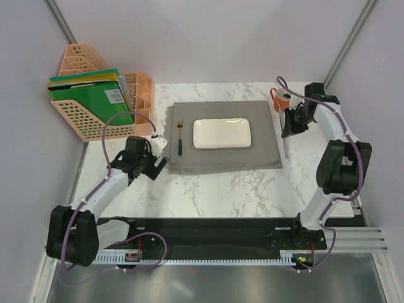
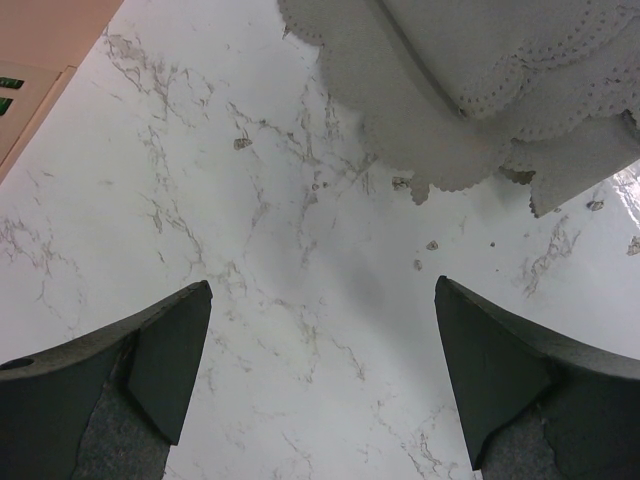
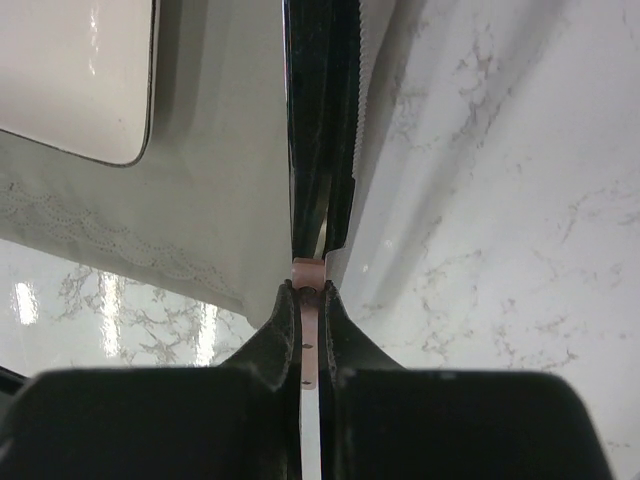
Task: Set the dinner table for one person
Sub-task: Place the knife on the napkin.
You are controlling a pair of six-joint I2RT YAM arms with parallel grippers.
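The dinner table point(image 1: 221, 189) is white marble with grey veins. On it lies a grey scallop-edged placemat point(image 1: 221, 161) bearing a white rectangular plate point(image 1: 221, 133), with a dark-handled fork point(image 1: 180, 136) to the plate's left. My right gripper point(image 1: 286, 130) hovers at the mat's right edge, shut on a knife point(image 1: 285, 148). In the right wrist view the gripper point(image 3: 308, 285) pinches the knife's pale part, and the knife's dark part point(image 3: 320, 120) reaches out along the placemat point(image 3: 220, 150) edge near the plate point(image 3: 70, 70). My left gripper point(image 1: 161, 156) is open and holds nothing, off the mat's near-left corner, over bare table point(image 2: 250, 200) with the placemat point(image 2: 420, 90) corner ahead.
An orange mug point(image 1: 280, 98) stands at the back right, just behind the right gripper. A peach file rack point(image 1: 95, 101) with green folders sits at the back left. Grey walls close in the table on three sides.
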